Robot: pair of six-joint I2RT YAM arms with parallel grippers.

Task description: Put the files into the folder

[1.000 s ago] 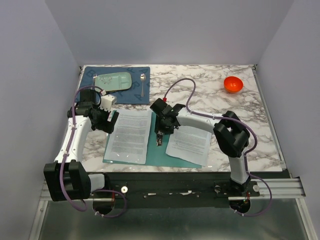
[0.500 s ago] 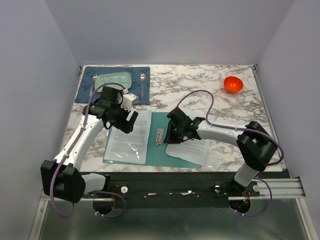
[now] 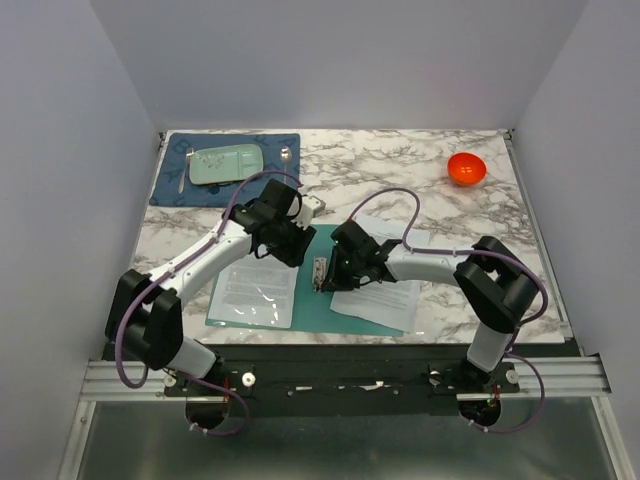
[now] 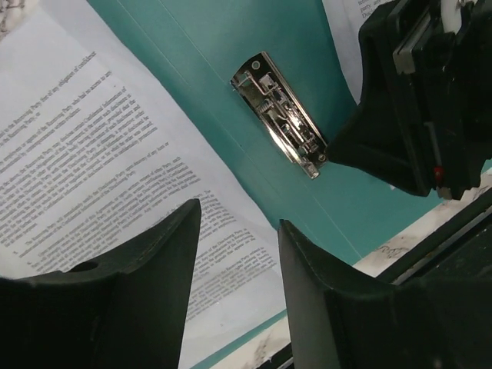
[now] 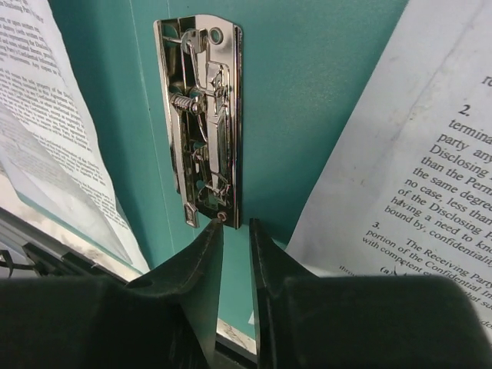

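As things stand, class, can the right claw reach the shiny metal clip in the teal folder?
Probably yes: the right claw sits at the near end of the shiny metal clip, nothing between them.

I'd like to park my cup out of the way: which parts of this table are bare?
Bare marble lies between the placemat and the orange bowl, and on the bowl's near side by the right edge. The folder is crowded: left tool and right tool hang by its clip.

one teal folder, one metal clip, two printed sheets, one blue placemat, one green tray, one orange bowl
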